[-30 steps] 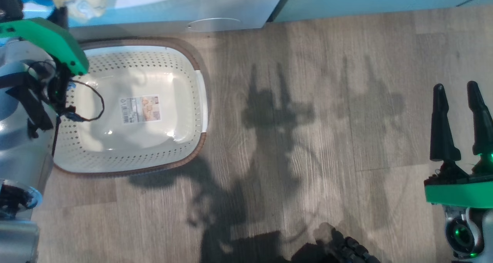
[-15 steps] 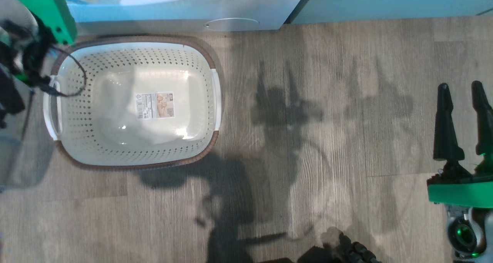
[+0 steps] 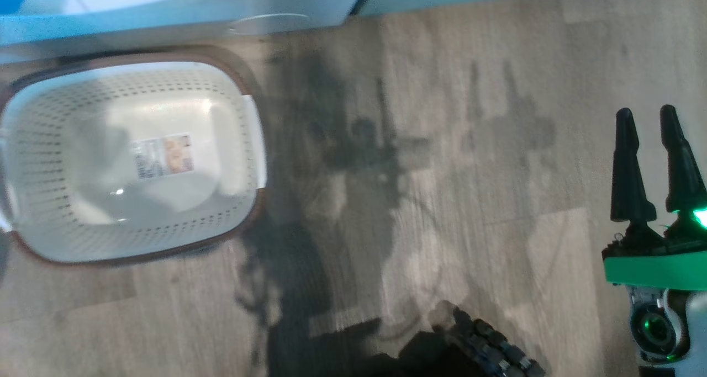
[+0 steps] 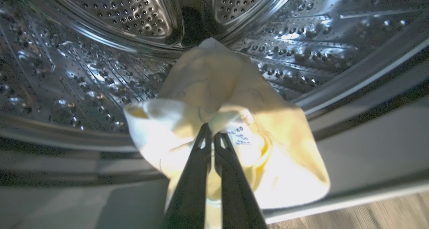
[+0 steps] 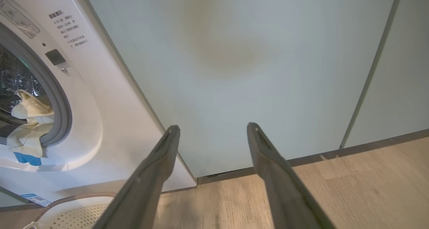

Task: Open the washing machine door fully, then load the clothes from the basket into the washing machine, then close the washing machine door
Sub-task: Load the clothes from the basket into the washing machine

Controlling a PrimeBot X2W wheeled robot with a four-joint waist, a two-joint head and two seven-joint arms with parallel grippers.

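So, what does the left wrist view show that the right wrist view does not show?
Left wrist view: the shut left pincer gripping the pale yellow garment, close up. Right wrist view: the open right pincer, the pale green cabinet, the basket, a blue cloth piece. Both: that garment at the steel drum's mouth.

washing machine (image 5: 100, 98): white, front-loading, steel drum mouth open, grey seal | clothes (image 4: 231, 121): pale yellow bundle, white tag, blue piece beneath, hanging at drum mouth | basket (image 3: 165, 84): cream, perforated, brown-rimmed, upright before machine, label on bare bottom
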